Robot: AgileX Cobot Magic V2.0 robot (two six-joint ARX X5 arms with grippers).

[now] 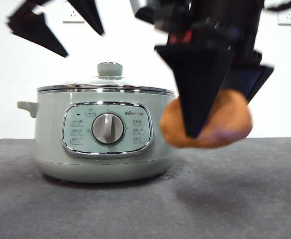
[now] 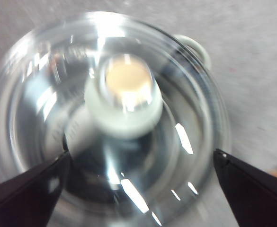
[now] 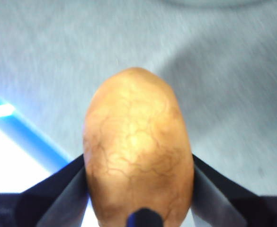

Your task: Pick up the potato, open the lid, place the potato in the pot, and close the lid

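The pale green pot stands on the grey table left of centre, dial facing me. The glass lid with its green knob sits shut on it. My left gripper hangs open above the lid, apart from it. In the left wrist view the knob and the lid lie below the spread left gripper. My right gripper is shut on the orange-brown potato and holds it above the table, right of the pot. The right wrist view shows the potato between the right gripper's jaws.
One pot side handle sticks out to the left; a handle also shows in the left wrist view. Wall sockets are on the white wall behind. Grey table spreads in front and to the right of the pot.
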